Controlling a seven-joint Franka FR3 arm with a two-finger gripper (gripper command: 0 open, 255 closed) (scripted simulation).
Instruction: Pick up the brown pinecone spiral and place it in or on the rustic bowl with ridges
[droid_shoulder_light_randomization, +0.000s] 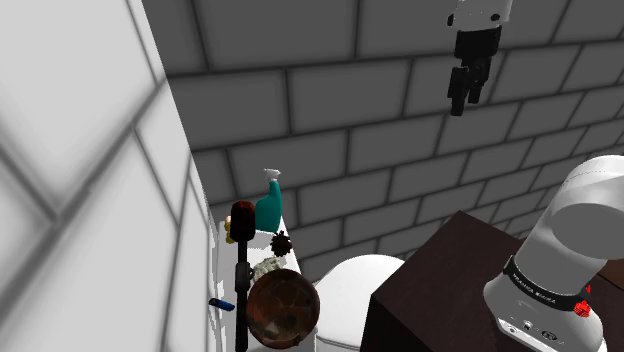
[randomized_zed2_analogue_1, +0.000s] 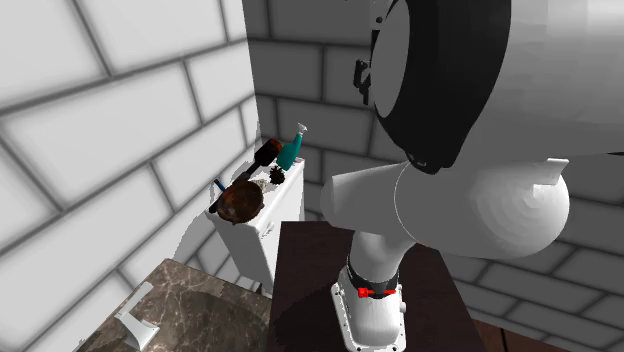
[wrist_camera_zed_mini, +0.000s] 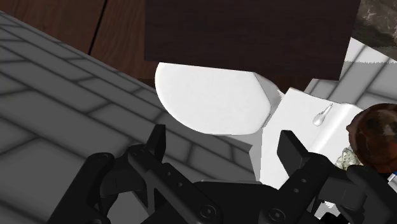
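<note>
Walls: You see grey tiled walls around the scene.
Arm: The white arm fills the near side of the second exterior view and rises from its base on the stand.
Stand: The dark brown box sits just beside the toilet.
Toilet: The white toilet stands against the wall; its tank carries the small things on its lid.
Claw: The gripper hangs high near the wall, well apart from the tank. In the wrist view you find the gripper released, its fingers standing apart with nothing between them.
Bowl: The brown ridged bowl rests on the tank lid at the end nearer the shoulder camera; note it also at the wrist view's edge.
Bottle: The teal bottle stands upright at the far end of the lid.
Brush: A dark long-handled brush lies beside the bottle.
Pinecone: The dark spiky pinecone lies on the tank lid between bottle and bowl, near the bowl but outside it.
</note>
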